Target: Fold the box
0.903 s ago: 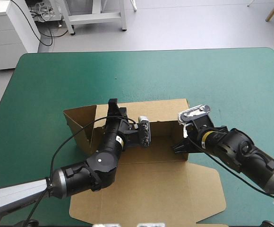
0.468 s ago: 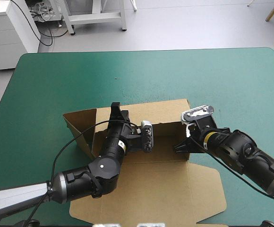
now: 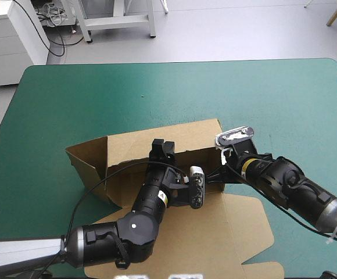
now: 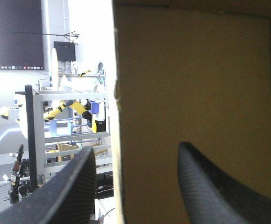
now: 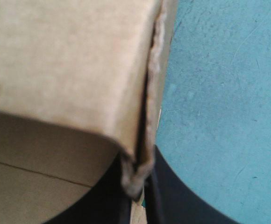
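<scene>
High view, box: the box (image 3: 125, 180) sits in the lower middle of the frame on the teal-green cover (image 3: 273, 99). Its back wall (image 3: 186, 136) is raised, a side wall (image 3: 87, 163) stands at centre left, and the lid (image 3: 215, 229) lies flat toward the bottom edge.
High view, arms: the left gripper (image 3: 162, 146) is at the back wall's top edge near frame centre; the right gripper (image 3: 216, 173) is at the box's right corner, just right of centre.
Left wrist view, tool: the fingers (image 4: 210, 186) are spread apart in front of the upright wall and are not pinching it.
Right wrist view, tool: the fingers (image 5: 182, 196) are all but closed, clamping a board edge that seems to be two layers folded together, with the cover beside it.
Done: back and left walls are up, and the right corner is in hand.
Left: by my judgement the walls are not yet tucked — roughly mid-job.
</scene>
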You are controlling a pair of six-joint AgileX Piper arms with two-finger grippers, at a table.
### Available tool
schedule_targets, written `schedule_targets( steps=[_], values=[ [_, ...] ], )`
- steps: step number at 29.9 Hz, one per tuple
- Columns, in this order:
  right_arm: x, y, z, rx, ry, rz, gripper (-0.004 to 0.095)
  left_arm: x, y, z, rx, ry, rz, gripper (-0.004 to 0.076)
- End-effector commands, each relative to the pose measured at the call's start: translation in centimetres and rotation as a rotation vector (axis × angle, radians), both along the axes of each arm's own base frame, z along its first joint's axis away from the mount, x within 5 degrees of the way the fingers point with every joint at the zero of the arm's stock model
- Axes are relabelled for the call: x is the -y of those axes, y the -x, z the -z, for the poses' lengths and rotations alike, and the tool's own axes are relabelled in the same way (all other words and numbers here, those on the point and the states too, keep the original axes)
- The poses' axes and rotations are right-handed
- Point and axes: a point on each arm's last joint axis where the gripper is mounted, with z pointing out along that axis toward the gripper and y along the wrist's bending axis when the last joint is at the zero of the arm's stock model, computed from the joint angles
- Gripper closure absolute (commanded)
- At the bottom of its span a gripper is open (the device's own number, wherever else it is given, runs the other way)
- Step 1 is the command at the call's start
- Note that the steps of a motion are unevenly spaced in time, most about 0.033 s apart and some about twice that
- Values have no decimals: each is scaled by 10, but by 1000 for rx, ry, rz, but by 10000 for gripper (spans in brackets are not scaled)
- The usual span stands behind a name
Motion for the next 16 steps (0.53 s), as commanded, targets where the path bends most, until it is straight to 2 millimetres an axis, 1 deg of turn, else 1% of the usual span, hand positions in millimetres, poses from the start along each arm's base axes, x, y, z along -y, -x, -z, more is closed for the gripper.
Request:
schedule_targets(
  steps=[1, 4, 8, 9, 12, 13, 16],
  values=[
    [-5, -8, -20, 116, -73, -15, 928, 0, 17, -26, 86, 37, -11, 330],
    [-3, -12, -16, 101, -69, 5, 928, 3, 33, -27, 104, 27, 1, 330],
    [0, -16, -15, 95, -69, 23, 928, 6, 55, -32, 101, 42, 71, 330],
    [2, -16, -15, 94, -68, 29, 928, 6, 58, -34, 98, 44, 80, 330],
    [3, -16, -15, 91, -62, 32, 928, 6, 61, -46, 85, 98, 87, 330],
    [3, -16, -15, 86, -58, 34, 928, 5, 61, -54, 67, 127, 101, 330],
    [3, -17, -22, 82, -51, 42, 928, 1, 55, -75, -11, 213, 120, 330]
  ],
)
